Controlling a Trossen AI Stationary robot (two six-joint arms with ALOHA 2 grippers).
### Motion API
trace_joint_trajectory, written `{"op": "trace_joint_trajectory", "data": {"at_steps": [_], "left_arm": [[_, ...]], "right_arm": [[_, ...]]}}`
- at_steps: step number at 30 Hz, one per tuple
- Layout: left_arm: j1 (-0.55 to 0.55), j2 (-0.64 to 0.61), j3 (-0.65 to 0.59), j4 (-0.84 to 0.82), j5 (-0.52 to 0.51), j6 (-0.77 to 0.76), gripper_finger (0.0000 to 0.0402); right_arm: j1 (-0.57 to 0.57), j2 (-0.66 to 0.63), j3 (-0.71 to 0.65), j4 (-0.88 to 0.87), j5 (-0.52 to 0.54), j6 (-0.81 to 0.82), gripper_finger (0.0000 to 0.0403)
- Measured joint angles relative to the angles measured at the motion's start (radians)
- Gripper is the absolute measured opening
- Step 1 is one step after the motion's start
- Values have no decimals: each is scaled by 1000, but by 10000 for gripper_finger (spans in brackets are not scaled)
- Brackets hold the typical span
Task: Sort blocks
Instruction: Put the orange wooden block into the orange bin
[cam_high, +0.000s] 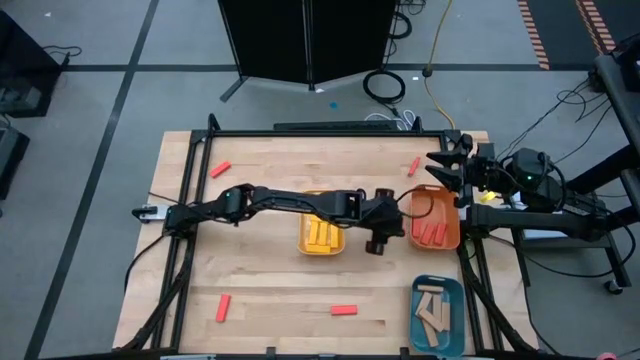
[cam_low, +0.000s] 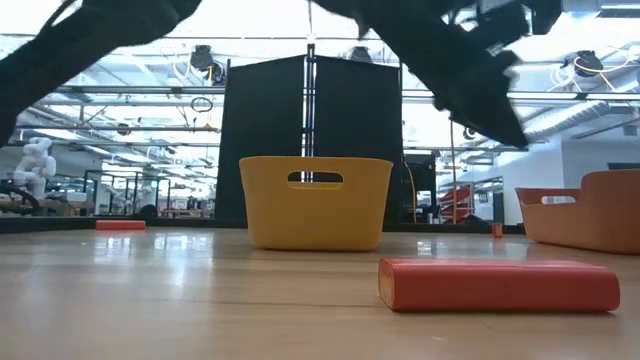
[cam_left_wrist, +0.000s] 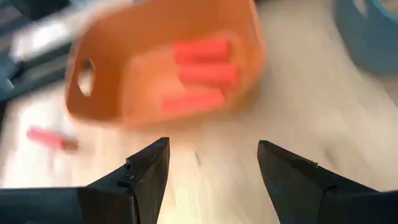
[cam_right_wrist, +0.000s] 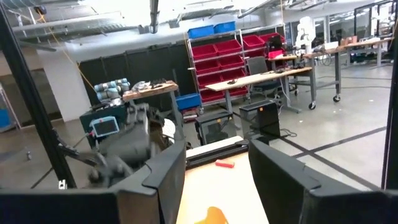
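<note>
Just ahead of the left gripper's (cam_left_wrist: 211, 171) empty, parted jaws, three small flat red blocks (cam_left_wrist: 200, 73) are seen inside the orange rounded plastic tray (cam_left_wrist: 102, 102) on the pale wooden surface (cam_high: 270, 170); the right gripper (cam_high: 447, 167), jaws likewise parted, is held raised beyond that tray

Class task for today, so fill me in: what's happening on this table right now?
A robot is sorting blocks by colour. Its left pincer hangs open and empty between the yellow tray and the orange tray, which holds three red blocks. Yellow blocks lie in the yellow tray, tan ones in the teal tray. Four red blocks, such as one near the front, lie loose on the table. The right pincer waits open at the far right corner.
</note>
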Motion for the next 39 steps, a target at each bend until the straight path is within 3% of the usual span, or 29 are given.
{"op": "trace_joint_trajectory", "data": {"at_steps": [5, 9, 16, 23, 29, 34, 39], "left_arm": [[-18, -91, 1, -375, -1, -24, 239], [-1, -157, 0, -576, 81, -112, 239], [67, -273, 1, -766, 85, -228, 239], [141, -396, 1, -883, -54, -303, 239], [202, -491, -8, -986, -229, -356, 239], [275, -639, -179, -933, -234, -368, 239], [385, -869, -571, -731, -240, -416, 239]], "right_arm": [[0, 3, 0, -27, -1, 7, 169], [0, 8, 0, -64, -2, 0, 169], [0, 37, 0, -113, -3, 3, 169], [2, 111, -81, -34, -5, 55, 169], [39, 218, -246, 293, -79, 85, 169], [93, 322, -331, 591, -107, 82, 169], [123, 414, -349, 700, -106, 19, 169]]}}
